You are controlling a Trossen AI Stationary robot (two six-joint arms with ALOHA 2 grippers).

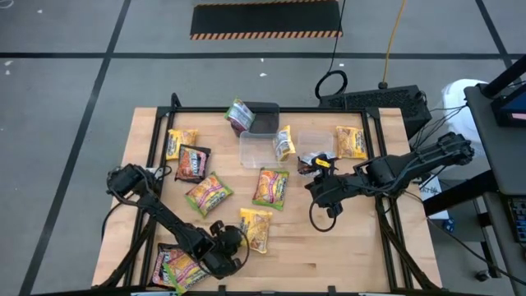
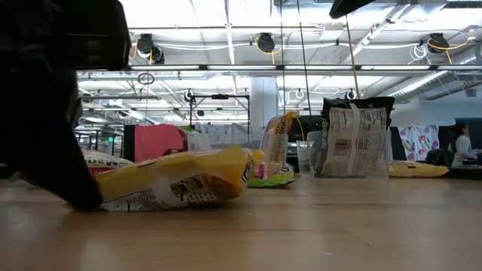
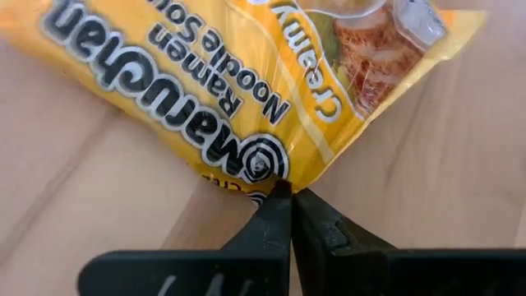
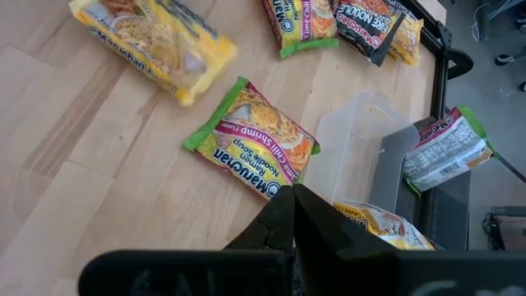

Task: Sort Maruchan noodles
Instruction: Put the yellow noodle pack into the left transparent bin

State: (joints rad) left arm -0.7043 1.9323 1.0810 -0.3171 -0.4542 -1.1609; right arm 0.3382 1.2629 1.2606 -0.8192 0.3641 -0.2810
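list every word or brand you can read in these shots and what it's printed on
"Maruchan Ramen Noodle Soup", "Creamy": yellow packet pinched at its edge by the left pincer.
"Maruchan", "Lime Chili Shrimp Flavor": green-edged packet, right wrist view.
"Lime Chili": second green-edged packet, partly cut off.
"Noodle": dark packet; rest unclear.
Back-label print on the upright dark packet and yellow packet, low view: too small to read.

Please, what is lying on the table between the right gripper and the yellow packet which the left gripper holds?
In the high view, a green-edged packet lies between the right gripper and the yellow packet pinched by the left gripper.
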